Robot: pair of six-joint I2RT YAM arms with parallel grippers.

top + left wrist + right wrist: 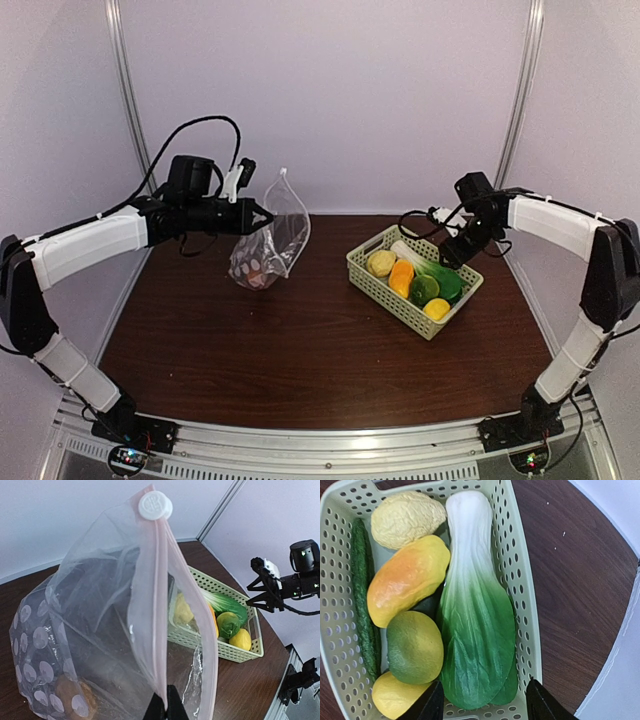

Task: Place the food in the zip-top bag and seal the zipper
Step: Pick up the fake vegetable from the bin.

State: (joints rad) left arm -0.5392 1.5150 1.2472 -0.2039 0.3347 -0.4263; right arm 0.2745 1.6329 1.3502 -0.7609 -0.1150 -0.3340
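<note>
My left gripper (pixel 167 704) is shut on the zipper (pixel 159 605), the pinkish strip at the mouth of the clear dotted zip-top bag (pixel 272 240). It holds the bag upright above the table, with the white slider (pixel 155 505) at the top. A brown-orange food piece (pixel 75 695) lies in the bag's bottom. My right gripper (pixel 482 707) is open just above the basket, its jaws either side of the leafy end of the white-green leek (pixel 475 615). Beside the leek lie an orange-yellow piece (pixel 407 580), a green fruit (pixel 415 647), a lemon (pixel 395 697), a pale yellow lump (pixel 407 519) and a dark green vegetable (pixel 362 605).
The pale green mesh basket (pixel 385 290) stands on the right half of the brown table (pixel 300 350), to the right of the bag. White walls enclose the back and both sides. The right arm (pixel 560 225) reaches over the basket from the right.
</note>
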